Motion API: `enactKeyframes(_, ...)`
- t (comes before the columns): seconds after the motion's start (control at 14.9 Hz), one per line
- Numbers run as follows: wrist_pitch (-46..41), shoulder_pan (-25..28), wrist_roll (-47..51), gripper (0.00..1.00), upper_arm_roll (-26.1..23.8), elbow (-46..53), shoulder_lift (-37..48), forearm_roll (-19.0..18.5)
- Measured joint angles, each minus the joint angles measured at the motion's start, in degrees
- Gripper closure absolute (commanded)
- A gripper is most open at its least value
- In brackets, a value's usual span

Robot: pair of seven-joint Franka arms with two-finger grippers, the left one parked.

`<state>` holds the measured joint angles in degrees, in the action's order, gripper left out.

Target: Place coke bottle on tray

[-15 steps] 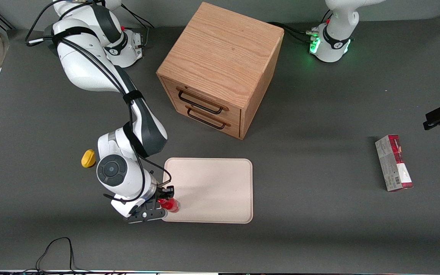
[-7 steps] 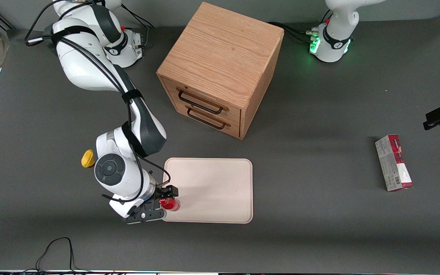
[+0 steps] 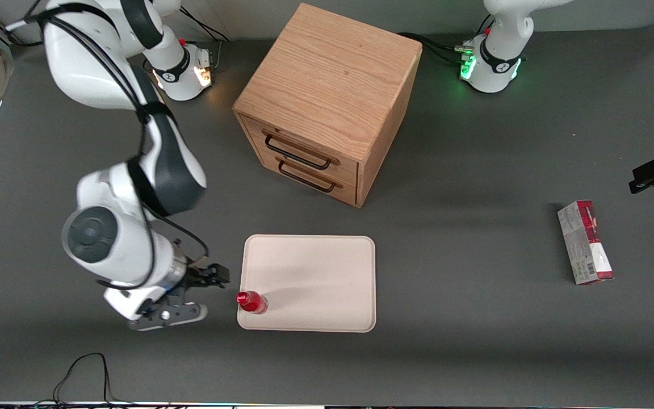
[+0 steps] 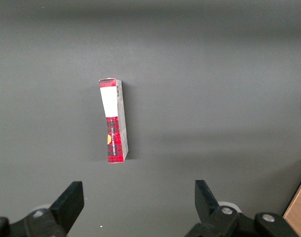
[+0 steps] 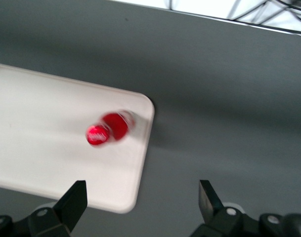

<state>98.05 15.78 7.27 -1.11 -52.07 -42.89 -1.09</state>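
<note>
The little red bottle (image 3: 252,302) stands up on the tray (image 3: 315,272), in the corner closest to the gripper (image 3: 201,293). The gripper hangs just beside the tray, its fingers (image 5: 73,200) wide apart, holding nothing and not touching the bottle.

I have let go of the coke bottle (image 3: 252,302), which now stands alone on the tray (image 3: 315,272) near its corner away from my end of the table. My gripper (image 3: 205,292) has drawn back off the tray and risen, I think, fingers spread, now apart from the bottle. My arm has swung away from the tray too.
</note>
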Motion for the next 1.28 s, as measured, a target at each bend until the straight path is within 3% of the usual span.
enactKeyframes(0.34,-1.85,-5.37,-2.97,0.00,0.23,-14.63,13.87,0.00)
enactKeyframes(0.81,-2.67,-5.72,-2.98,0.00,5.01,-34.14,31.95,0.00)
enactKeyframes(1.28,-4.67,-5.74,-2.98,0.00,7.75,-36.75,33.81,0.18)
